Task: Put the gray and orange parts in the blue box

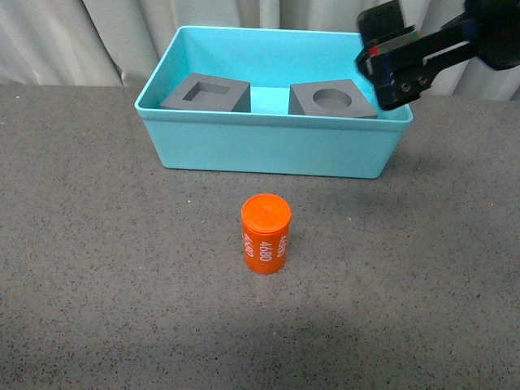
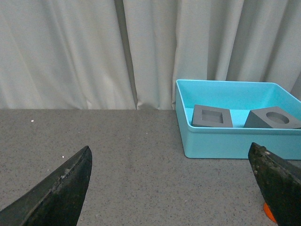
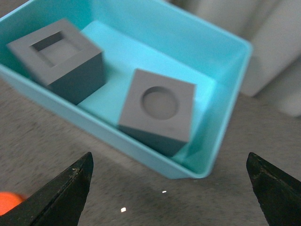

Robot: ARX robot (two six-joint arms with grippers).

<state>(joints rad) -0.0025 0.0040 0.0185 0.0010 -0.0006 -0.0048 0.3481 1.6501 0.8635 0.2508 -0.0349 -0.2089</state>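
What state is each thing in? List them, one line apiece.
Square-recess gray cube: inside the box, recess facing up.
Round-recess gray cube: inside the box, recess facing up.
Orange cylinder: upright on the table, outside the box.
Blue box: open-topped, holding both cubes.
Left fingers: spread open, empty.
Right fingers: spread open, empty, near the box's right end.

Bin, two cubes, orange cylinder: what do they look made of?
Bin: probably molded plastic; smooth turquoise walls, faint sheen, rimmed edge. Square-recess cube and round-recess cube: matte gray, uniform, no highlights; plastic or dense foam, cannot tell. Cylinder: likely plastic; smooth orange, slight gloss, white printed 4680.
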